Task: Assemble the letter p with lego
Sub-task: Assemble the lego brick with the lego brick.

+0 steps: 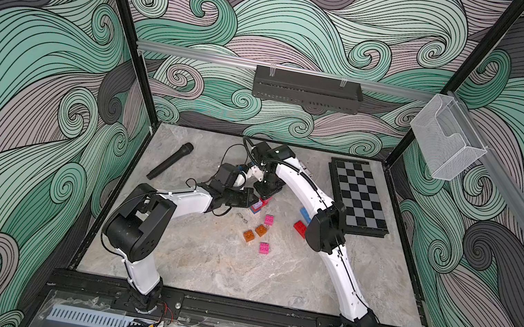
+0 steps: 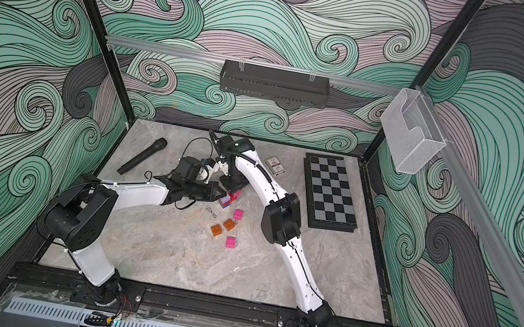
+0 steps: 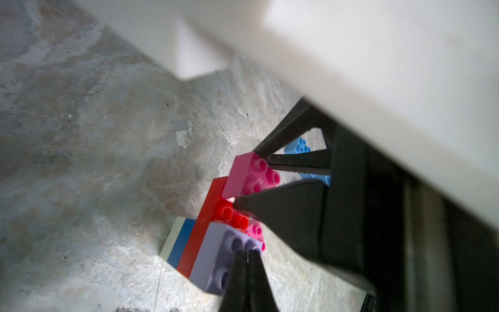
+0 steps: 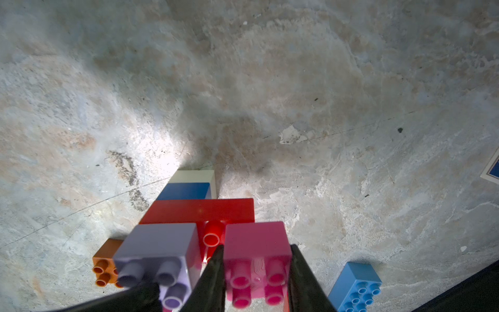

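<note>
Right claw [image 4: 258, 281] clamps pink brick [image 4: 256, 239] — left claw [image 3: 247, 256] closed

Worktop [image 1: 199, 262]: marbled grey-beige. Walls [image 1: 17, 56]: swirl pattern in teal, grey, mauve. Chessboard [image 1: 358, 196]: black and grey checks. Microphone [image 1: 170, 160]: black. Stack: white brick [image 4: 194, 176], dark blue brick [image 4: 186, 191], red brick [image 4: 199, 210], lilac brick [image 4: 159, 243], pink brick [image 4: 256, 243]. Loose: orange bricks [image 1: 248, 235] [image 1: 261, 230], loose pink bricks [image 1: 269, 219] [image 1: 264, 247], light blue brick [image 4: 353, 283].

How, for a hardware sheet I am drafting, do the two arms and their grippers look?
The left arm and right arm have glossy white curved shells between bulky black joint housings, with thin black cables looping along them. The left gripper and right gripper are matte black, each with two flat fingers tapering to points.
</note>
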`<state>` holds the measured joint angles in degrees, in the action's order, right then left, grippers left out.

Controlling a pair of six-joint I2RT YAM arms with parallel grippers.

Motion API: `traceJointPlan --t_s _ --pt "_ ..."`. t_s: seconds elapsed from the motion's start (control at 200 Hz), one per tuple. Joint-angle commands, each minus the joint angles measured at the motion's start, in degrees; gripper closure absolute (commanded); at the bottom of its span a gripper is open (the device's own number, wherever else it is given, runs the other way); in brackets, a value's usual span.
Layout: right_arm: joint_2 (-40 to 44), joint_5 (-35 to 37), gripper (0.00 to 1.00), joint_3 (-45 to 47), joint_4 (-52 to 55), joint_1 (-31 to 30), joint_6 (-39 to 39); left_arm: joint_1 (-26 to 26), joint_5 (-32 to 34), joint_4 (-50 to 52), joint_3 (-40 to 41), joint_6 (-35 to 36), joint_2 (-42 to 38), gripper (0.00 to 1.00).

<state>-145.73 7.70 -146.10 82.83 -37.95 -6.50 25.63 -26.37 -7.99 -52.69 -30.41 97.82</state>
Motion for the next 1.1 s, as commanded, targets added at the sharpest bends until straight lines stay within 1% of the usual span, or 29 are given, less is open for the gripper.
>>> traceJointPlan --t_s 0.0,0.32,0.46,0.705,0.786,0.921,1.096 --pt "-2.33 -0.06 0.78 1.63 -0.23 -0.02 -0.79 -1.04 2.6 8.87 2.62 1.01 3.17 1.0" --pt "-1.82 -0.21 0.74 2.7 -0.4 -0.1 -0.62 -1.27 2.38 8.7 2.67 0.92 3.39 1.0" --pt "-1.31 -0.37 0.68 3.54 -0.76 -0.1 -0.42 -1.28 2.33 8.61 2.68 0.9 3.3 1.0" --pt "-0.35 0.27 0.5 2.01 -0.86 -0.05 0.04 -1.32 2.31 8.59 2.68 0.8 3.39 1.0" --pt "0.13 0.29 0.47 1.03 -0.84 0.15 0.3 -1.29 2.22 8.59 2.74 0.84 3.38 1.0" --pt "1.47 0.2 0.42 0.31 -0.87 0.56 0.62 -1.36 2.2 8.47 2.75 0.87 3.33 1.0" --pt "4.65 -0.86 0.4 1.67 -0.97 1.06 1.05 -1.45 2.13 8.56 2.75 0.94 3.31 1.0"
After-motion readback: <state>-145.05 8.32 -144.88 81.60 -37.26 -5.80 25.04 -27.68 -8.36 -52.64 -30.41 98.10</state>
